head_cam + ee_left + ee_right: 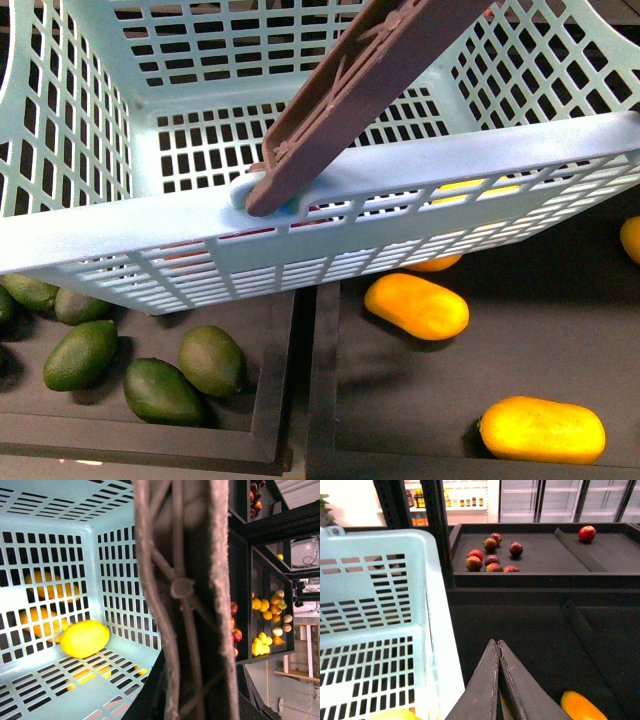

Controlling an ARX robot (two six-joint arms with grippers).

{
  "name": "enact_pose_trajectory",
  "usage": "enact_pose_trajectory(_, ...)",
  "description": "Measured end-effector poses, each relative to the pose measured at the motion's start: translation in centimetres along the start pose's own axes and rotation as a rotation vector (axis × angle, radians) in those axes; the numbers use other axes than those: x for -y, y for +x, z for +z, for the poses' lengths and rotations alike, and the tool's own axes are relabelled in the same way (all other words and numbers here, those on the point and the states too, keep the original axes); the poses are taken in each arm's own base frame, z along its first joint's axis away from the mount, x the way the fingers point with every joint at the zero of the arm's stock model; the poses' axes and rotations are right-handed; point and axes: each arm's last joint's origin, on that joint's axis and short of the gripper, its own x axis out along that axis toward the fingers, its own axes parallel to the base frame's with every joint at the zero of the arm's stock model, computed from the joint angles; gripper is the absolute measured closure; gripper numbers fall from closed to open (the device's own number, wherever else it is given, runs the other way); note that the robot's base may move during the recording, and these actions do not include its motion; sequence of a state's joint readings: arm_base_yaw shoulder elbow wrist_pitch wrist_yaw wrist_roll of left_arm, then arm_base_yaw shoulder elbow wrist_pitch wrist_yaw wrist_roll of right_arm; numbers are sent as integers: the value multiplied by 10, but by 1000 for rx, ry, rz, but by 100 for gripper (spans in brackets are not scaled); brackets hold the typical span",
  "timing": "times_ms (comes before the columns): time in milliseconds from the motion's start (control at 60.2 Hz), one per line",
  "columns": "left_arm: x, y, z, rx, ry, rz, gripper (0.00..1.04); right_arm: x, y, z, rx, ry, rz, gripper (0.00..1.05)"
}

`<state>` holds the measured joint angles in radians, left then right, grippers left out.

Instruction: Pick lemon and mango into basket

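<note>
A light teal basket (120,230) sits tilted above dark fruit trays (560,350). Its brown handle (340,100) fills the left wrist view and hides the left tool, so whether that tool grips cannot be told. The right tool (496,644), beside the basket's outer wall, has its fingers pressed together, empty. A yellow-orange mango lies among similar fruit in a near tray. The lemon (85,638) rests in a corner of the basket floor.

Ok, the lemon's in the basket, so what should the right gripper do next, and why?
Probably open the right gripper and reach toward the yellow-orange mango in the near tray. The lemon already lies in the basket, no mango shows inside it, and the gripper is shut and empty.
</note>
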<state>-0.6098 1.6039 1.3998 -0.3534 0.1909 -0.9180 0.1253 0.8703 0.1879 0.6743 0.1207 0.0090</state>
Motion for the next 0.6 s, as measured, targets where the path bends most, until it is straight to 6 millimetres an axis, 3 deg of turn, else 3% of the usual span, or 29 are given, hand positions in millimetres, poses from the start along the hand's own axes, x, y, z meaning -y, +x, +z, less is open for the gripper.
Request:
enact_pose_trajectory(282, 0, 0, 0, 0, 3, 0, 100, 18, -25, -15, -2, -2, -6, 103)
enact_pose_trajectory(598, 0, 0, 0, 0, 4, 0, 100, 18, -40, -23, -2, -2, -3, 103)
